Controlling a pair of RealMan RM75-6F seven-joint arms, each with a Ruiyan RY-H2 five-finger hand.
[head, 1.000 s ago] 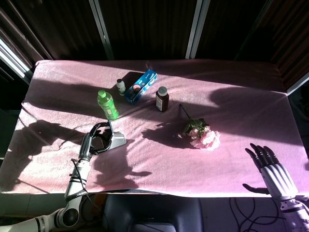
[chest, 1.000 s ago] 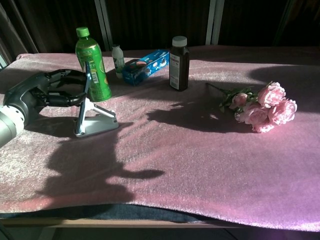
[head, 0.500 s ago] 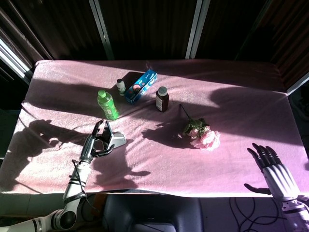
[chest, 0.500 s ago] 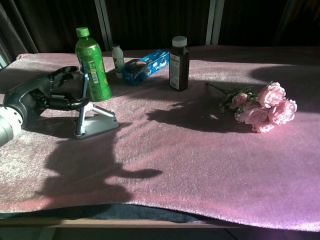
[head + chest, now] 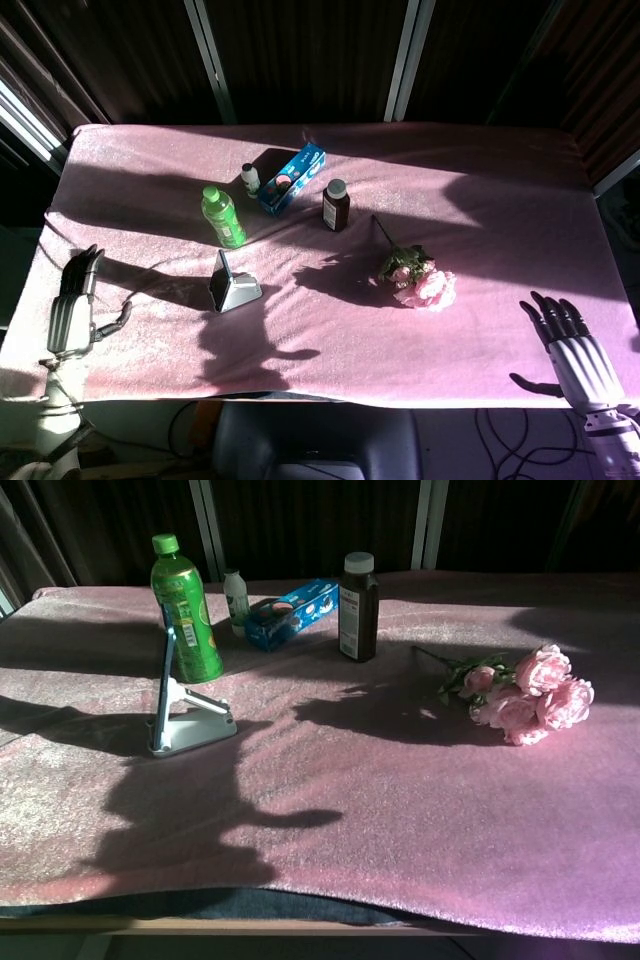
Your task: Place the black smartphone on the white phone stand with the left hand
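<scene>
Pink cloth covers the surface [image 5: 480,340], striped by bright sun and long dark shadows, with dark curtains and pale vertical posts behind it.

Nearest the camera, at the front left edge, the left robot hand [image 5: 75,305] is raised with its fingers spread apart and nothing in them. At the front right corner, the right robot hand [image 5: 568,345] is also raised, fingers apart and empty. Neither robot hand shows in the chest view.

Well to the right of the left robot hand, and slightly farther back, the white phone stand [image 5: 240,293] sits on the cloth. The black smartphone [image 5: 217,279] leans on it, propped upright and tilted slightly back, seen nearly edge-on from the chest view [image 5: 165,675]. No robot hand touches it. The stand's base [image 5: 195,730] rests flat on the cloth.

Just behind the stand is a green bottle [image 5: 223,216] with a green cap, standing upright. Farther back from the left robot hand are a small white bottle [image 5: 250,179] and, beside it, a blue box [image 5: 293,179] lying on its side at an angle. Right of the box stands a dark brown bottle [image 5: 336,205] with a pale cap.

Between the two robot hands, nearer the right one, a bunch of pink roses [image 5: 420,280] lies on the cloth, its stem pointing back toward the brown bottle.
</scene>
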